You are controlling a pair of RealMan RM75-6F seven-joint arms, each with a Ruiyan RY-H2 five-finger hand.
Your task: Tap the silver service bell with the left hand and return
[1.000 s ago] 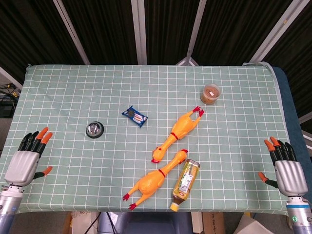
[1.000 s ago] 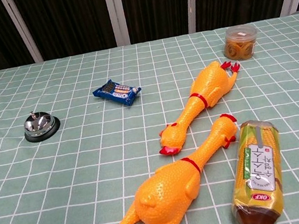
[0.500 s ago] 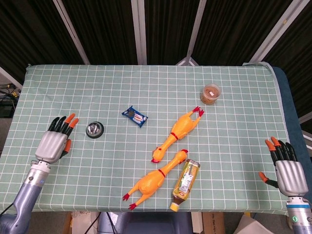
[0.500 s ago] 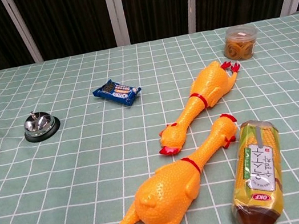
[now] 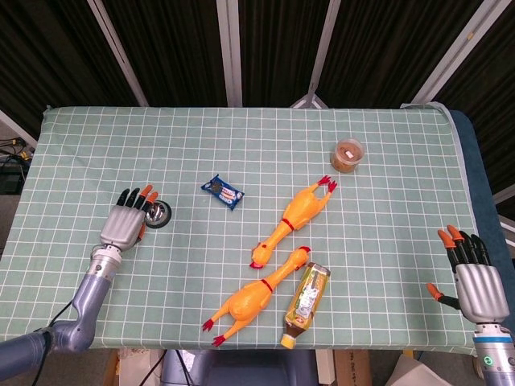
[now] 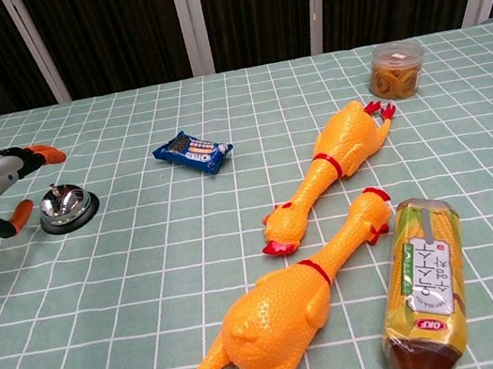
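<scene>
1. The left hand (image 5: 127, 223) hovers empty, fingers spread, just left of the silver service bell (image 5: 158, 212), apparently poised to tap.
2. Rubber chickens (image 5: 294, 212) lie mid-table, uninvolved.
3. The right hand (image 5: 475, 281) waits empty, fingers apart, near right.

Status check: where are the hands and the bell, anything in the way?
Left hand open, over the bell's near-left edge, contact unclear. Right hand open, at the table's right edge. Nothing between hand and bell; snack pack off to its right.

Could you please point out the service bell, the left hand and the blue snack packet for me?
service bell (image 6: 70, 206), chest view, on its silver dome.
left hand (image 5: 126, 224), head view, on its silver back.
blue snack packet (image 5: 223, 192), head view, on the wrapper's middle.
</scene>
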